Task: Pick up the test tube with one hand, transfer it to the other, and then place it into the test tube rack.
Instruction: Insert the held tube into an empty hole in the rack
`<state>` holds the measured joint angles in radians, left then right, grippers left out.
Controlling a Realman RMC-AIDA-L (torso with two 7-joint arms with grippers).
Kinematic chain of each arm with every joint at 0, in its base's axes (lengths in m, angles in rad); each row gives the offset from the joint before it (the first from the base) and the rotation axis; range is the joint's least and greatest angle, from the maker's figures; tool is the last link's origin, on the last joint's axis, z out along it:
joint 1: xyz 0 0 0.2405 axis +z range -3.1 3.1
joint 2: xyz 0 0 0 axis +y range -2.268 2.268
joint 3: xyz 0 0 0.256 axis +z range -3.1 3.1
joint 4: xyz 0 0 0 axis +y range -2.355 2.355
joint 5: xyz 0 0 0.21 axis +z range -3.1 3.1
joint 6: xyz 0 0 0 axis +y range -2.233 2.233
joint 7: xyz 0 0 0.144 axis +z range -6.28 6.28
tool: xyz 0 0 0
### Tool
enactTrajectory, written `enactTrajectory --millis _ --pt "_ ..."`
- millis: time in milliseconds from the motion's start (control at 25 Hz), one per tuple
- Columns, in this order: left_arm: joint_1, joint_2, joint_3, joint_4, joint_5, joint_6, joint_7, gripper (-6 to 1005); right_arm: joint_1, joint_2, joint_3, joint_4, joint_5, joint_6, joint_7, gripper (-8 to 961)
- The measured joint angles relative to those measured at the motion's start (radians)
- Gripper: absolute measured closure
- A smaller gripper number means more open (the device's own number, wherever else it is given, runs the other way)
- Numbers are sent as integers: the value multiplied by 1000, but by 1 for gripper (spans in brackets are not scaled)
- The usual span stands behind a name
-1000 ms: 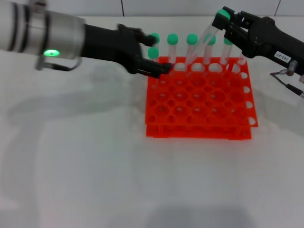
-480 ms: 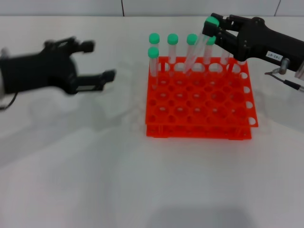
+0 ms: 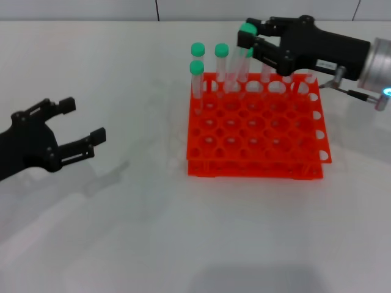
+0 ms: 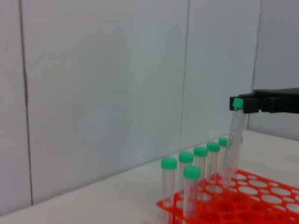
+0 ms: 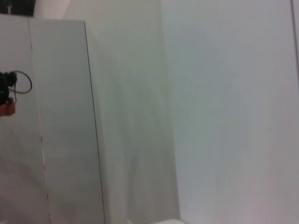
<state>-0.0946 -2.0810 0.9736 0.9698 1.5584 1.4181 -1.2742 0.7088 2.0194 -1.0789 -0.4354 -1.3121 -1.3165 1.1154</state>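
My right claw (image 3: 252, 38) is up over the far edge of the test tube rack (image 3: 256, 131), and it is pinching the test tube (image 3: 234, 61) just under its green cap. The tube leans, with its cap up high in my claw and its round bottom down at a hole in the far row of the rack. I cannot tell if the bottom is inside the hole. The rack is bright orange-red and sits on the white table (image 3: 153, 232), a little right of the middle. Other green-capped tubes (image 3: 197, 76) stand up straight in the far left part of the rack, just beside the one I hold. My left claw (image 3: 76, 131) is far off to the left, low over the table and well apart from the rack. Its two fingers are spread wide and it holds nothing.
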Motion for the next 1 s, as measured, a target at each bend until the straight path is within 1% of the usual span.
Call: enactTrajectory --millis 200,440,560,880,1000 --pt "2 -1 -3 -48 2 -3 35 123 27 8 -42 -2 6 78 -5 700" --pt "3 -1 -15 -79 0 -8 59 124 43 9 -53 9 15 96 -5 700" --pt "-1 -1 -29 -91 4 -4 66 124 47 9 -97 13 42 131 -6 700" --pt "-7 -1 -29 -105 -1 -6 77 124 52 8 -244 7 144 224 -26 699" --pt "-7 -1 -29 -106 -1 -7 77 124 52 8 -270 8 170 241 -37 699"
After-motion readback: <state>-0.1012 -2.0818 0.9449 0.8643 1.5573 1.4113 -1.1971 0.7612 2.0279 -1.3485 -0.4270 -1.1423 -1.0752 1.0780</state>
